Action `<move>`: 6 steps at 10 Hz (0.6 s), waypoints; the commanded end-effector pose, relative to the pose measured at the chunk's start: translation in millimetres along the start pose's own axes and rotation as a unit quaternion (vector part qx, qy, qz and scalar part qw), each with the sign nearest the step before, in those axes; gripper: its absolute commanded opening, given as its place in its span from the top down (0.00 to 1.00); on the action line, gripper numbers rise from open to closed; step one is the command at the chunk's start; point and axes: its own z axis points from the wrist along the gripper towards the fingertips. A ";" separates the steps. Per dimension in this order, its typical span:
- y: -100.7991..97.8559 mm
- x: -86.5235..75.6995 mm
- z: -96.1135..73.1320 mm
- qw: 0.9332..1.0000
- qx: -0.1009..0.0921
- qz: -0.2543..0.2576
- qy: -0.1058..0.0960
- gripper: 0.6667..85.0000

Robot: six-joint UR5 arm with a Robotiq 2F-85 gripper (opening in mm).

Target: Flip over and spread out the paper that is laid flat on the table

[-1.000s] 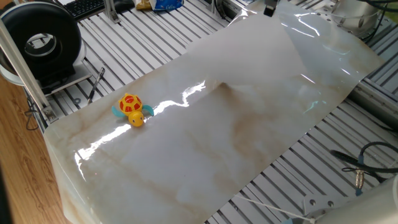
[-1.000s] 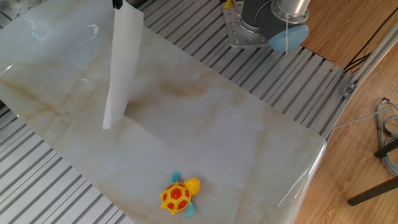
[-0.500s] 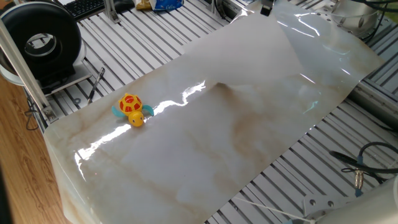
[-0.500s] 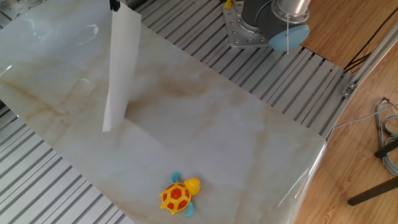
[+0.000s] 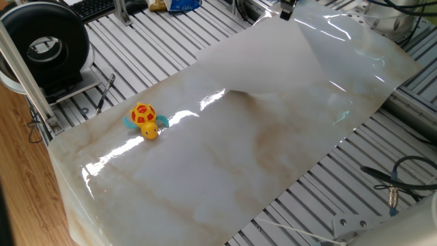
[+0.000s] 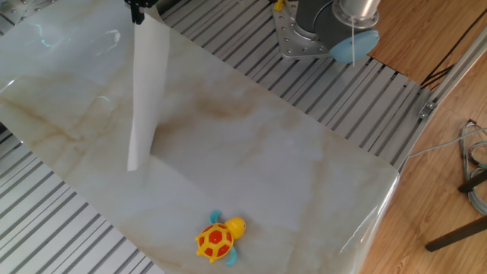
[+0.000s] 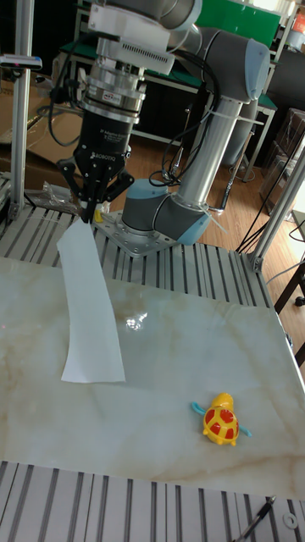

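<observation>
The white paper (image 7: 89, 313) hangs from my gripper (image 7: 90, 213), which is shut on its top edge above the marble table (image 7: 169, 423). The sheet droops down and its lower edge rests on or just above the tabletop. In one fixed view the paper (image 5: 266, 58) spreads as a broad slanted sheet at the far end, with the gripper (image 5: 287, 9) at the top edge of the picture. From the other side the paper (image 6: 146, 91) looks like a narrow strip under the gripper (image 6: 138, 11).
A yellow and red toy turtle (image 5: 144, 119) sits on the table (image 5: 225, 178), well away from the sheet, and shows again as the turtle (image 6: 217, 237) near the front edge. Ribbed aluminium frame (image 6: 68, 236) surrounds the top. The arm's base (image 7: 161, 216) stands behind the table.
The gripper has shifted slightly, carrying the paper's top edge with it; the sheet's lower edge has moved a little along the table. The turtle has not moved.
</observation>
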 end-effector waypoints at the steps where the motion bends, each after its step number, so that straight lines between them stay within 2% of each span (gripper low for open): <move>1: -1.7 -8.1 6.3 1.000 0.003 0.005 -0.011 0.99; 3: -3.6 -9.9 9.5 1.000 0.004 0.001 -0.013 0.99; 5: -15.5 -4.6 5.3 0.999 0.026 -0.020 -0.006 0.99; 6: -14.9 -3.5 4.1 0.999 0.025 -0.021 -0.004 0.99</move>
